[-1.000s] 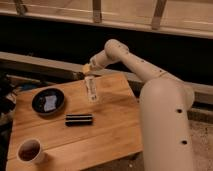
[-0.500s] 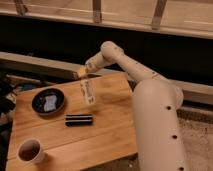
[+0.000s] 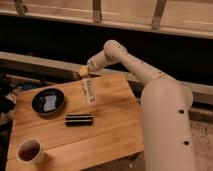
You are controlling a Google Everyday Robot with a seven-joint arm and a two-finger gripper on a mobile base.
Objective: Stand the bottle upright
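Note:
The bottle (image 3: 89, 91) is slim with a pale label and dark print. It is held in the air above the far middle of the wooden table (image 3: 110, 130) and slants, with its cap (image 3: 83, 72) at the far end. My gripper (image 3: 89, 68) is at the end of the white arm (image 3: 131, 62), right at the cap end near the table's far edge. The bottle is lifted at the cap and hangs from my gripper.
A black dish (image 3: 48, 101) holding something pale sits at the left. A flat black bar (image 3: 79, 119) lies in front of the bottle. A white cup with reddish contents (image 3: 30, 151) stands at the front left corner. A dark wall and ledge run behind the table.
The arm has barely moved. The bottle has moved slightly left, and the cap stays at the gripper.

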